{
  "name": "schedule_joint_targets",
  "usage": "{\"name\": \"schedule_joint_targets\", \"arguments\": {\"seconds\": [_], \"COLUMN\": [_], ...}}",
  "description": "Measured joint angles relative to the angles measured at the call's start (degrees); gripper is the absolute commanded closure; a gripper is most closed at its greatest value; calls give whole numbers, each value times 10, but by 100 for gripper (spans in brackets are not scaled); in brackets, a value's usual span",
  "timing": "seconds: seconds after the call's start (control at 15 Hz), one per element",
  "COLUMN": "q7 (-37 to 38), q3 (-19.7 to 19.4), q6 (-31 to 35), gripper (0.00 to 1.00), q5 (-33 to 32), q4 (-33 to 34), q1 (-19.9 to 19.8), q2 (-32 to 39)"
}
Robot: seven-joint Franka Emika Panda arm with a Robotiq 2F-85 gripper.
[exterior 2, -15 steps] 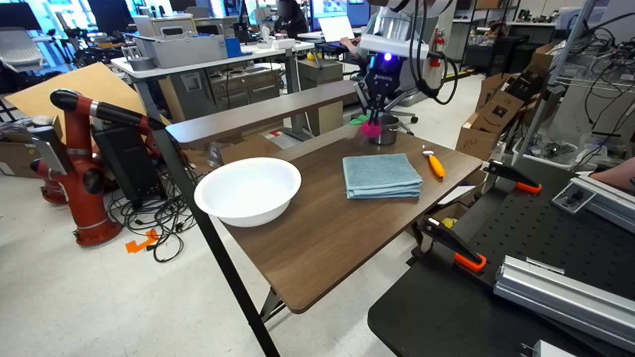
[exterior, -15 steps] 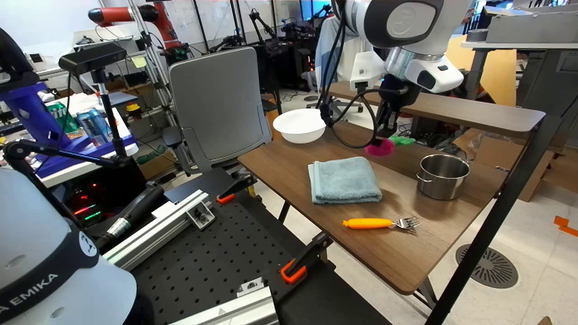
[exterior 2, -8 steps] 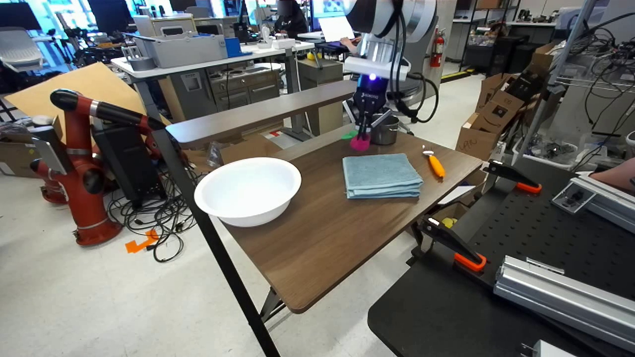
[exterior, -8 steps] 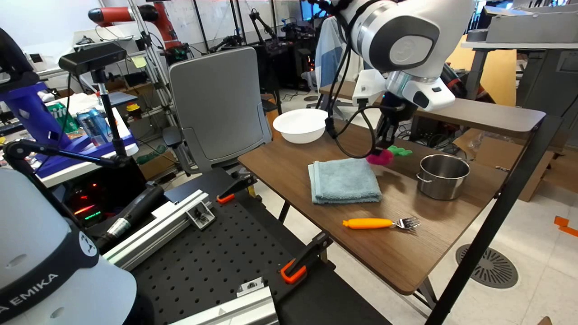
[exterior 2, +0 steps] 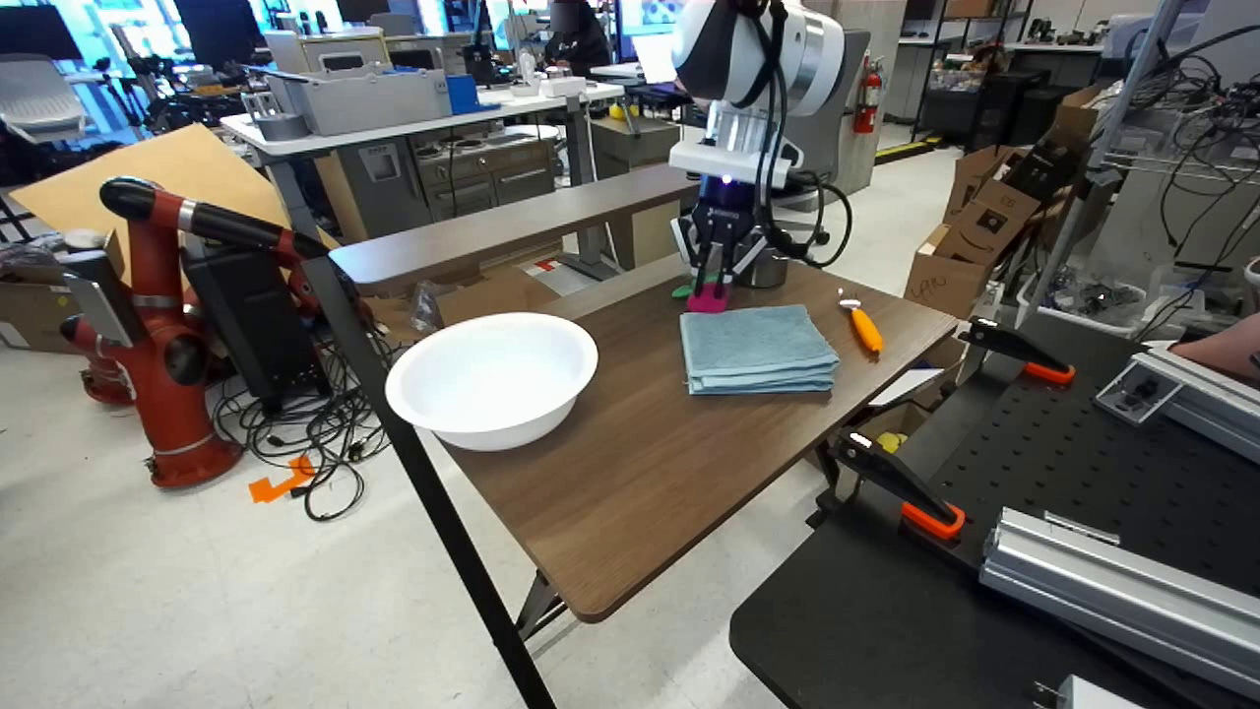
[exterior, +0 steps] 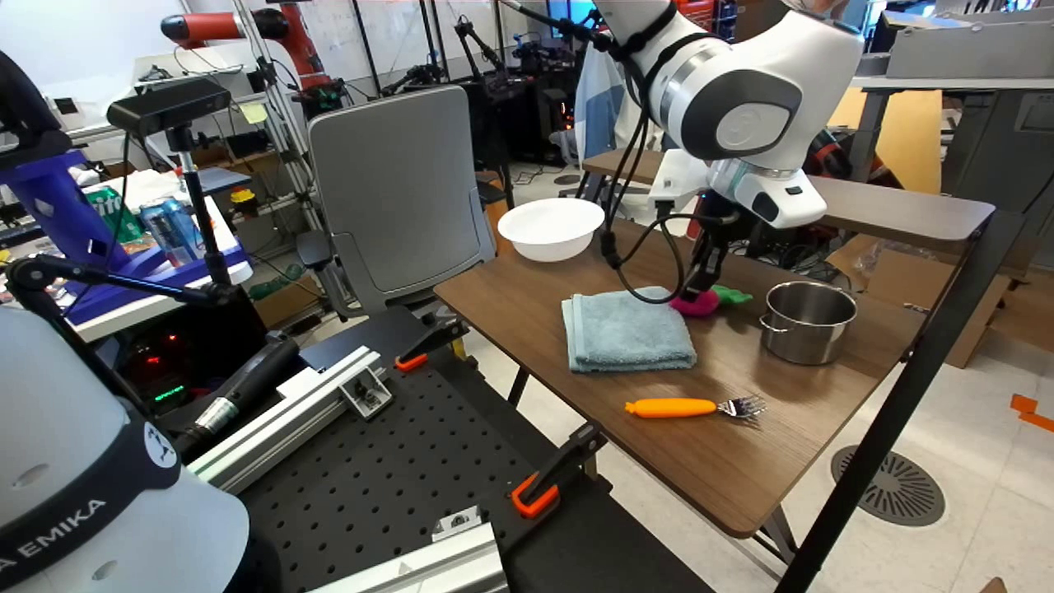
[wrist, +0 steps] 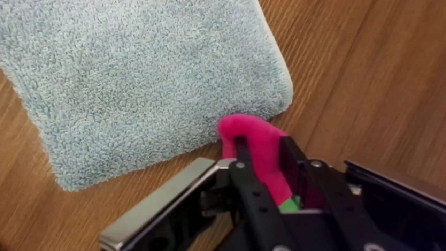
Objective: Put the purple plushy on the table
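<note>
The purple plushy (exterior: pixel 696 305) is a magenta lump with a green leafy end, in both exterior views (exterior 2: pixel 705 299). In the wrist view the plushy (wrist: pixel 266 162) sits between the two black fingers, and its rounded end bulges past the tips. My gripper (exterior: pixel 700 288) is opening around it and points down; it also shows in the wrist view (wrist: pixel 263 141). The plushy is low over the brown table (exterior: pixel 741 473), beside the cloth's far edge; I cannot tell whether its underside touches the tabletop. The table also shows in an exterior view (exterior 2: pixel 650 502).
A folded teal cloth (exterior: pixel 630 329) lies right beside the plushy. A steel pot (exterior: pixel 807 321) stands near it, and an orange-handled fork (exterior: pixel 675 408) lies in front. A white bowl (exterior 2: pixel 492 379) stands at one table end. A raised back shelf (exterior 2: pixel 532 222) runs behind.
My gripper has moved down toward the tabletop with the plushy held in it, and toward the teal cloth. The cloth, pot, fork and bowl have not moved.
</note>
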Motion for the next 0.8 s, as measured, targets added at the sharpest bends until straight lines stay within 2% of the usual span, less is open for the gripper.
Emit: {"name": "schedule_joint_targets", "arguments": {"seconds": [0.27,0.4,0.8], "q7": [0,1,3], "q3": [0,0,5], "q6": [0,0,0], "gripper": [10,0,0], "q5": [11,15,24], "q4": [2,4,-17], "q1": [-4,-5,-5], "q2": [1,0,-46]}}
